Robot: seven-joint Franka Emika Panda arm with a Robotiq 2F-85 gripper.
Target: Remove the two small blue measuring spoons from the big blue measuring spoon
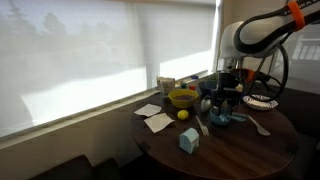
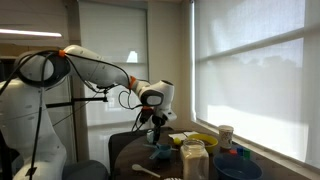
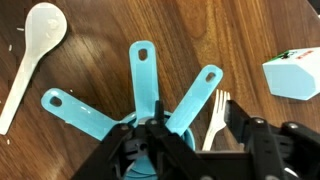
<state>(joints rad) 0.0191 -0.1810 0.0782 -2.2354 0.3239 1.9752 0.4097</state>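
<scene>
In the wrist view three teal-blue measuring spoons lie nested on the dark wood table, their handles fanning left (image 3: 70,110), up (image 3: 143,72) and right (image 3: 200,95). Their bowls (image 3: 140,165) sit under my gripper and are mostly hidden, so I cannot tell which handle belongs to the big spoon. My gripper (image 3: 190,128) is open, low over the stack, with the right-hand handle between its fingers. In both exterior views the gripper (image 1: 226,100) (image 2: 159,135) hangs just above the teal spoons (image 1: 222,117) (image 2: 162,153).
A white plastic fork (image 3: 217,115) lies beside the right handle. A cream spoon (image 3: 35,40) lies at the upper left, a light-blue carton (image 3: 295,75) at the right. A yellow bowl (image 1: 182,98), a lemon (image 1: 184,114), napkins (image 1: 155,118) and a plate (image 1: 262,101) share the round table.
</scene>
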